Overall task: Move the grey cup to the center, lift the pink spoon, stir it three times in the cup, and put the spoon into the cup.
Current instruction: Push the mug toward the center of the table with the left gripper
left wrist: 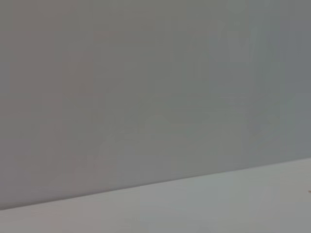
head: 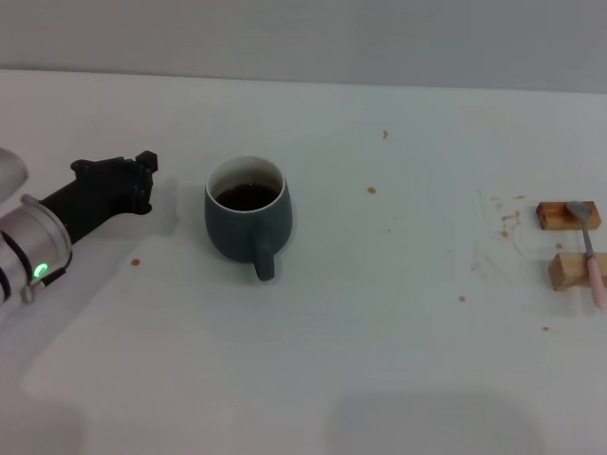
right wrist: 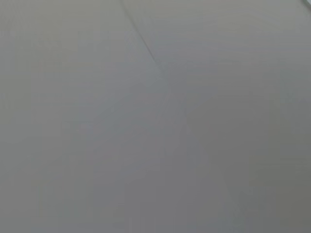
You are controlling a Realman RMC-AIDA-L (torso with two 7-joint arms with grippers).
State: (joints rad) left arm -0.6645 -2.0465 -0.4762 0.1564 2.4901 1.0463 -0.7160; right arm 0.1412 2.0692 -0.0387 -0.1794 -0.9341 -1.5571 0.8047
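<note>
L arm (head: 38, 242) lower left, left gripper (head: 142, 180) empty beside the grey cup (head: 248, 220), fingers can't tell | step 1: cup to center | pink spoon (head: 590, 251) far right on wooden blocks (head: 569, 242) | nxt: grab cup body

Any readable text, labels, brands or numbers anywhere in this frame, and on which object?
None: no words, numbers or logos show on the grey cup, the pink spoon, the two wooden blocks or the left gripper. The left arm bears only a green light.
</note>
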